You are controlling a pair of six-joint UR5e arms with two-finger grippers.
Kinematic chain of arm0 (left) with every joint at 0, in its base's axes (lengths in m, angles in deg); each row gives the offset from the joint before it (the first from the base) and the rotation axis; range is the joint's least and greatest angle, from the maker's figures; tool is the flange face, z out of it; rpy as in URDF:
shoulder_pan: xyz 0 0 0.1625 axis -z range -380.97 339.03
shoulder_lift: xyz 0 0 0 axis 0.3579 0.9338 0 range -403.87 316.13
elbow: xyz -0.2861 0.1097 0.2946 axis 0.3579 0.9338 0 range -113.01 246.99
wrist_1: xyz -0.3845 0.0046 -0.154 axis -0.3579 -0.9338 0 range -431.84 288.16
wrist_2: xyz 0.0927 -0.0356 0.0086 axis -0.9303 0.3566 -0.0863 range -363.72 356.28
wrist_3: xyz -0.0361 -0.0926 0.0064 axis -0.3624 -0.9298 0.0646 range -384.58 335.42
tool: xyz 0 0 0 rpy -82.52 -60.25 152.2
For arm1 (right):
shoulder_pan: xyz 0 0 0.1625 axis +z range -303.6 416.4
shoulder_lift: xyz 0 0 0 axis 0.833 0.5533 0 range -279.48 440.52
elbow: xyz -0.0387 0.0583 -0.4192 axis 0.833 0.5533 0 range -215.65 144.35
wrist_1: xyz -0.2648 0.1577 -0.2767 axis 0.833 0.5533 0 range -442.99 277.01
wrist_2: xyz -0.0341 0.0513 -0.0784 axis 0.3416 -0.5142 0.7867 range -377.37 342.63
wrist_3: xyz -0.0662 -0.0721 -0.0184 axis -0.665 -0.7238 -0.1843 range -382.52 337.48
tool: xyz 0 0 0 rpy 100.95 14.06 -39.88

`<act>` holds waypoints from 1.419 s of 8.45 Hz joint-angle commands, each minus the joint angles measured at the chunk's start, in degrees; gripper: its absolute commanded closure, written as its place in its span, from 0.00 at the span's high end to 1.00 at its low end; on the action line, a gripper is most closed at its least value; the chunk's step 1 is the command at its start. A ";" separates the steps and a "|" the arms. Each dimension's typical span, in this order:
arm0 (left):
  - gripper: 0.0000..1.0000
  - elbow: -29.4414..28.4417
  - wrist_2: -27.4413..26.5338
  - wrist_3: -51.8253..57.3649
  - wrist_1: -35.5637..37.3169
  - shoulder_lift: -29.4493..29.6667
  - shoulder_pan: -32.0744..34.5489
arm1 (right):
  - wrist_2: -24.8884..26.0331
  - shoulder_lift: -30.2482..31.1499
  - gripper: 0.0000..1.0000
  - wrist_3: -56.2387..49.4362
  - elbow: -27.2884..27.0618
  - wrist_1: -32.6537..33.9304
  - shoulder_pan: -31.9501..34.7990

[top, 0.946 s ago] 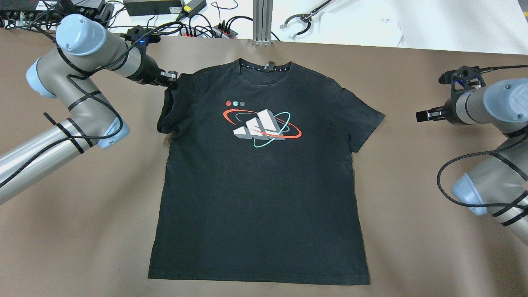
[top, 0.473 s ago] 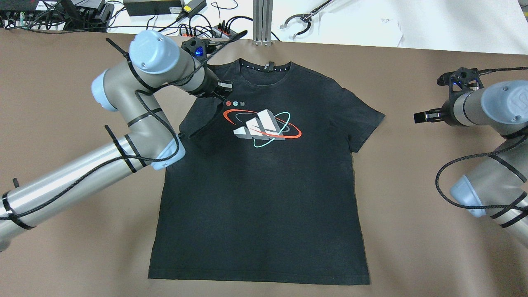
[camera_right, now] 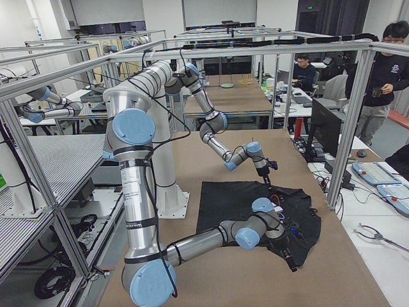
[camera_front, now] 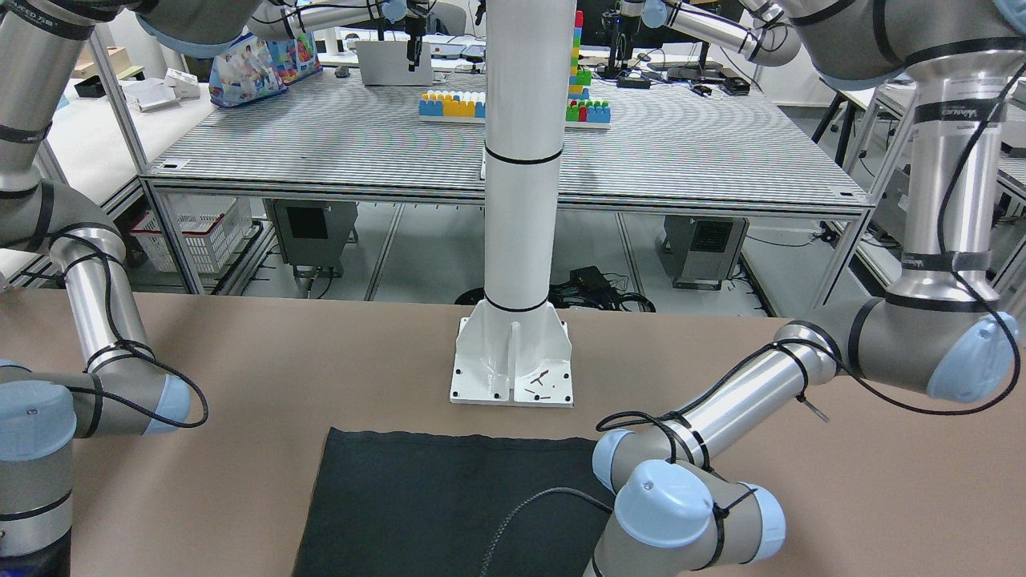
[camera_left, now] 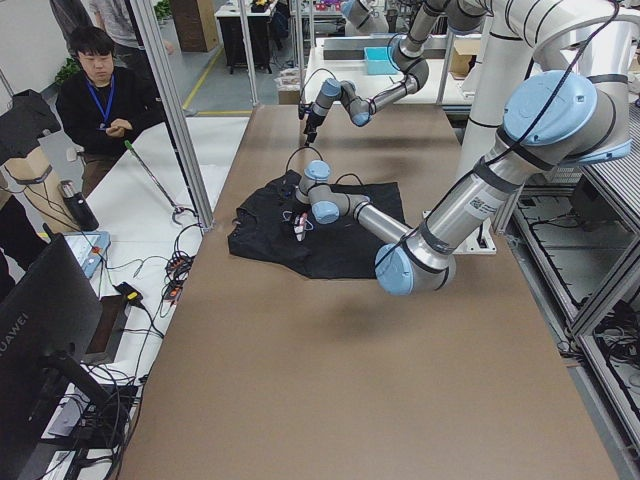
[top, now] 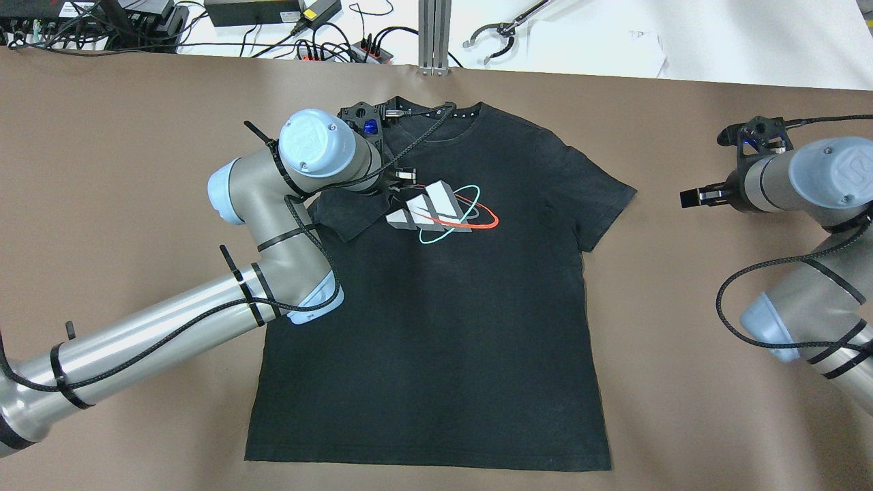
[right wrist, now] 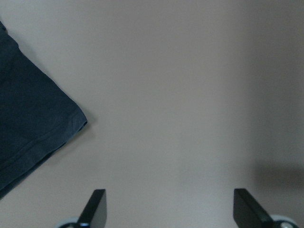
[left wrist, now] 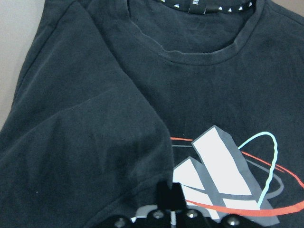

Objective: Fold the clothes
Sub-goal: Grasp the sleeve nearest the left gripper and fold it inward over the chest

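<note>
The clothes are one black T-shirt (top: 436, 327) with a red, teal and grey chest print, lying flat and face up on the brown table. My left gripper (top: 402, 179) is shut on the shirt's left sleeve (left wrist: 85, 142), which it holds folded inward over the chest, its edge at the print. The left wrist view shows the collar (left wrist: 199, 47) above the fold. My right gripper (top: 690, 198) stands open over bare table, just right of the other sleeve (right wrist: 28, 123), and touches nothing. The shirt's bottom hem (camera_front: 449, 497) lies near the white pillar.
The white pillar's base plate (camera_front: 513, 377) is bolted to the table behind the hem. Cables and power strips (top: 327, 48), a metal post (top: 435, 34) and a grabber tool (top: 494, 34) lie beyond the far edge. A person (camera_left: 100, 100) sits past that edge.
My left gripper has carried the sleeve to the right, from the shoulder seam across the chest to the print. The right gripper has shifted slightly toward the shirt.
</note>
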 commanded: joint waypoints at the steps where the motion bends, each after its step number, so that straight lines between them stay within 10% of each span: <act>1: 1.00 1.45 -1.05 -0.04 0.17 2.54 -0.74 | 0.26 -0.12 0.94 -0.08 0.29 0.17 -0.37; 6: 1.00 1.02 -1.74 -0.57 0.09 2.64 -1.79 | -1.57 -10.45 0.93 14.55 19.77 -18.78 -1.78; 12: 1.00 0.93 -2.97 -0.31 -0.26 1.85 -2.58 | -1.49 -14.96 0.89 25.02 28.13 -27.82 -2.92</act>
